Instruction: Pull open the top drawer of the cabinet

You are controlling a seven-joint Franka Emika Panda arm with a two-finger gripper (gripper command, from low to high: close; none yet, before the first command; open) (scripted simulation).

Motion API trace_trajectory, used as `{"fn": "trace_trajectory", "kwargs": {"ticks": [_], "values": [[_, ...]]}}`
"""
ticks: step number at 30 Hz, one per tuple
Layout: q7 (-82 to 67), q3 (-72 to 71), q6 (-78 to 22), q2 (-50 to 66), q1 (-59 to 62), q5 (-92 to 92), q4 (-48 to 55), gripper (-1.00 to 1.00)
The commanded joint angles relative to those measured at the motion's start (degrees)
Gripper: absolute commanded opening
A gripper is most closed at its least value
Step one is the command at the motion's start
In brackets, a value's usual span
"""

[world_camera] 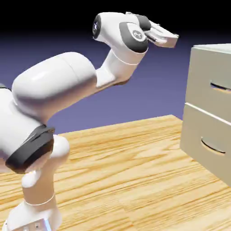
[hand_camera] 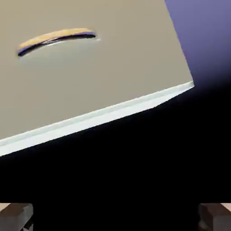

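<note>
Fingers fully spread, nothing between them and nothing touched: in the hand view the two grey tips sit at the bottom corners with only black between. That spread makes sense as prep for straddling the handle, since the pull needs a tip on each side of it. Landmark is the cabinet: the hand hangs up in the air well short of its front face, about level with its lighter top, pointed toward it. The top drawer is the upper of the cabinet's two fronts and looks shut, flush with the face; its thin curved handle sits mid-front, apart from the fingers. The lower drawer front sits directly beneath, same look, so it's the one to avoid. Hand view is rolled, so the drawer front and handle appear upside down, the top edge showing as a pale strip below them. My read: approach phase, no contact yet. Next needs the hand dropped to handle level and squared up. Cabinet stands on the wooden bench.
</note>
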State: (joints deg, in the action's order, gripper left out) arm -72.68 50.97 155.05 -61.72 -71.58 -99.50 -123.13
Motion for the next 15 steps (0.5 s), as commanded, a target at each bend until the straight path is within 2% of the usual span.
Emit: {"fn": "trace_trajectory", "kwargs": {"ticks": [1, 15], "values": [[-2.5, 1.1, -0.4, -0.6, -1.5, -2.2, 0.8, 0.00], [-37.4, 16.5, -6.2, -9.4, -23.0, -32.3, 12.3, 0.00]]}}
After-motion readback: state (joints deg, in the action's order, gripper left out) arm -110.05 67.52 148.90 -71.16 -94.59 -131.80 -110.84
